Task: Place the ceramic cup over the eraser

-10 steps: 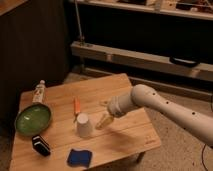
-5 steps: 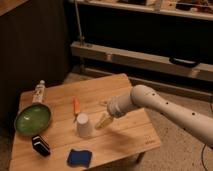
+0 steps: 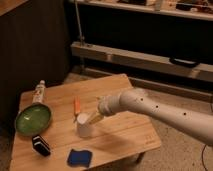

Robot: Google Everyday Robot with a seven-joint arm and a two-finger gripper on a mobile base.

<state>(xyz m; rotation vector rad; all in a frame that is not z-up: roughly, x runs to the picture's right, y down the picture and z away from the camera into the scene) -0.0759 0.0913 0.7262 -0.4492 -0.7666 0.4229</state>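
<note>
The ceramic cup [image 3: 84, 125] is small, plain white and tapered, and stands near the middle of the wooden table [image 3: 125, 135]. My gripper [image 3: 95, 118] is at the cup's right side, higher than its top, reaching in from the right on the white arm [image 3: 160, 111]. The eraser [image 3: 41, 145], a small black block with a whitish stripe, lies near the table's front left, well to the left of the cup and below the green bowl.
A green bowl [image 3: 33, 119] sits at the table's left. A white labelled bottle [image 3: 38, 92] lies behind it. An orange stick [image 3: 76, 106] lies just behind the cup. A flat blue pad [image 3: 79, 158] lies at the front edge. A metal rack [image 3: 145, 57] stands behind.
My gripper has moved left, from a short way right of the cup to nearer it, still higher than its top. The cup and the other things have not moved.
</note>
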